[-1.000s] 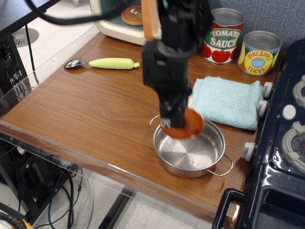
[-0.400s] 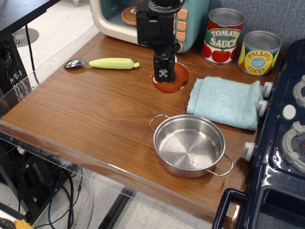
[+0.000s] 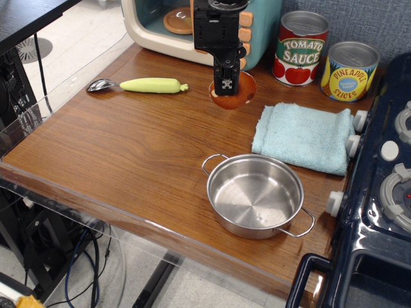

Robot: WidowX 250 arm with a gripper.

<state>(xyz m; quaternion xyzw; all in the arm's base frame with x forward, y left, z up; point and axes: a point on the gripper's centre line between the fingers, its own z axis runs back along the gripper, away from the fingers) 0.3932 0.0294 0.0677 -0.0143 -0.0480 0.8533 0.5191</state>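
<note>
My gripper (image 3: 228,86) hangs over the back of the wooden counter (image 3: 115,154), shut on a flat brown-orange round disc (image 3: 239,95) that looks like a toy cookie or bread slice. The disc is held above the wood, just in front of the toy oven (image 3: 168,29) and left of the blue towel (image 3: 303,135). An empty steel pot (image 3: 256,196) with two handles stands nearer the front, well below the gripper in the picture.
A yellow-handled spoon (image 3: 145,85) lies at the back left. A tomato sauce can (image 3: 300,47) and a pineapple can (image 3: 349,70) stand at the back right. A dark toy stove (image 3: 385,173) borders the right side. The counter's front edge drops off.
The gripper has moved the disc from over the pot and carried it back toward the oven, then slightly right and farther back in the last half second.
</note>
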